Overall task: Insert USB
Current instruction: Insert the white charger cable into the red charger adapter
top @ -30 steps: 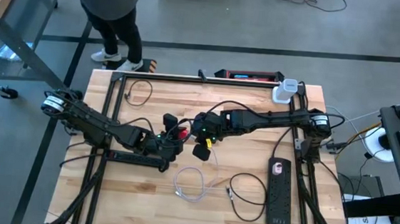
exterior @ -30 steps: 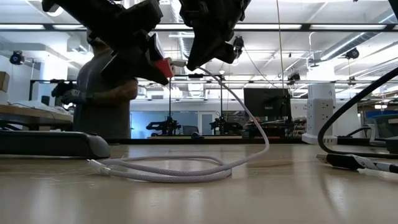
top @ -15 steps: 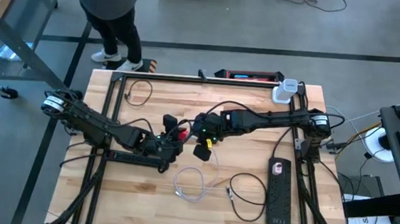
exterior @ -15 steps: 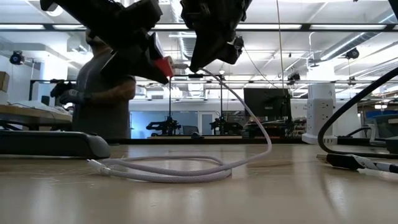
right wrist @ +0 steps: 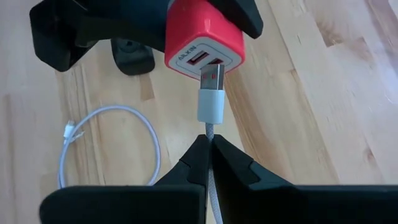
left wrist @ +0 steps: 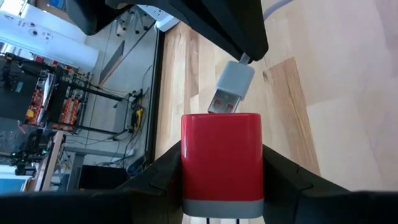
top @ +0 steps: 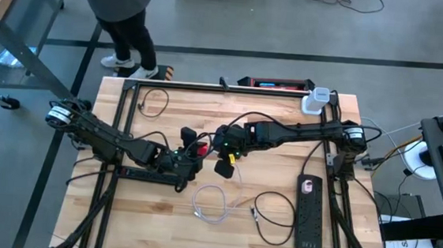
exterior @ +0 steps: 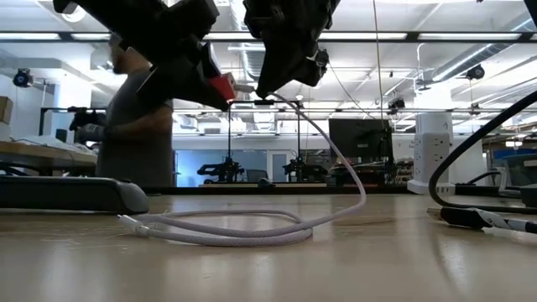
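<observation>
Nearest on the counter (top: 150,221) lies the slack white cable (exterior: 243,228), coiled at the near middle, with a black power strip (top: 309,212) to the near right. Above the counter's middle, the right claw (right wrist: 208,149) is closed tight on the cable just behind the USB plug (right wrist: 211,84), whose metal tongue points along its long axis straight at the red charger (right wrist: 202,46). The plug tip sits just at a port, seemingly not yet seated, slightly skewed. The left claw (left wrist: 222,186) is clamped on the charger's sides, holding it midair facing the plug. Beyond the far edge stands a person (top: 123,9).
</observation>
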Action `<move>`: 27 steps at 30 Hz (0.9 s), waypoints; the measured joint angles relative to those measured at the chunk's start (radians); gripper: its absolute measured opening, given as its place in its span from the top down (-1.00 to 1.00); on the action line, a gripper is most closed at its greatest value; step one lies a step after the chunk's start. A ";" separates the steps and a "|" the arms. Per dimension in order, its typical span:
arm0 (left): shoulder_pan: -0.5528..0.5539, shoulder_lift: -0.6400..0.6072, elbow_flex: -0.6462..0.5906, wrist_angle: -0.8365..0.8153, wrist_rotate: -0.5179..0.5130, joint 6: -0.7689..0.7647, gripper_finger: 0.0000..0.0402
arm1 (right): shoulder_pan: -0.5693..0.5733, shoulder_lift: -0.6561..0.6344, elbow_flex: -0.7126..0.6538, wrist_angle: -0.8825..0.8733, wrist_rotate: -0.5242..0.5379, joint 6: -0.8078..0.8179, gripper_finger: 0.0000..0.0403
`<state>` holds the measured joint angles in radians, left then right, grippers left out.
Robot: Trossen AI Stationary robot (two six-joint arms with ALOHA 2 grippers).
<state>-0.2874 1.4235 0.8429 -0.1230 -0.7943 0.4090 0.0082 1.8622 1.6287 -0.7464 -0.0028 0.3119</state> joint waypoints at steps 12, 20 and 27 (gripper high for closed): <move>0.000 0.000 0.000 0.006 0.065 0.078 0.34 | 0.002 0.000 0.000 0.000 -0.087 -0.052 1.00; -0.003 0.000 0.000 0.016 0.107 0.147 0.33 | 0.002 0.000 0.000 -0.010 -0.150 -0.054 1.00; -0.016 0.000 0.000 0.022 0.109 0.197 0.33 | 0.002 0.000 0.000 -0.011 -0.186 -0.062 1.00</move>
<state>-0.3034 1.4235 0.8429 -0.1012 -0.6854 0.6057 0.0106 1.8622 1.6287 -0.7578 -0.1885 0.2496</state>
